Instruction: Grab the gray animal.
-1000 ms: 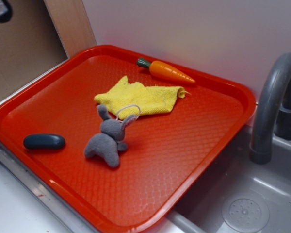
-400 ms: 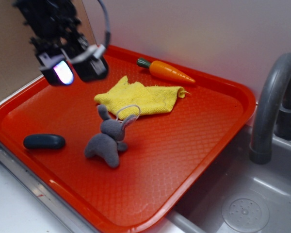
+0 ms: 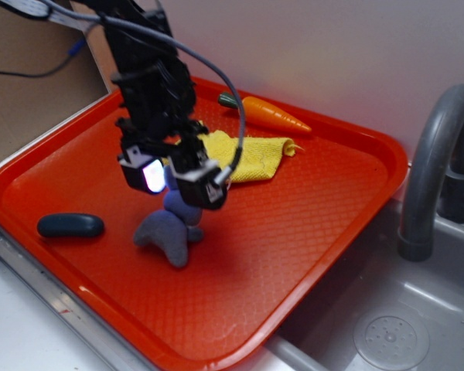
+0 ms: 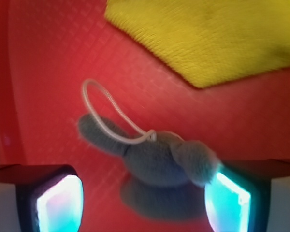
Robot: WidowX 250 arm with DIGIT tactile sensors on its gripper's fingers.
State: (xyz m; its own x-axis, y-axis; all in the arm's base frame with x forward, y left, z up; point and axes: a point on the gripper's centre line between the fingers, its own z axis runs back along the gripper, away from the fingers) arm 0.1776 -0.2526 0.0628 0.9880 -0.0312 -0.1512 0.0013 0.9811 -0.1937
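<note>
Since a moment ago your gripper [image 3: 172, 179] has dropped from the tray's [image 3: 325, 232] back-left corner to hang just above the gray rabbit [image 3: 168, 230], jaws spread wide either side of its head. You see it lying mid-tray, near the yellow cloth [image 3: 251, 154].

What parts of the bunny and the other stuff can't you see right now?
- Exterior view: the gripper covers part of the gray animal's head and ears.
- Exterior view: the arm hides part of the yellow cloth.
- Wrist view: blurred; the head hides part of the animal's body.
</note>
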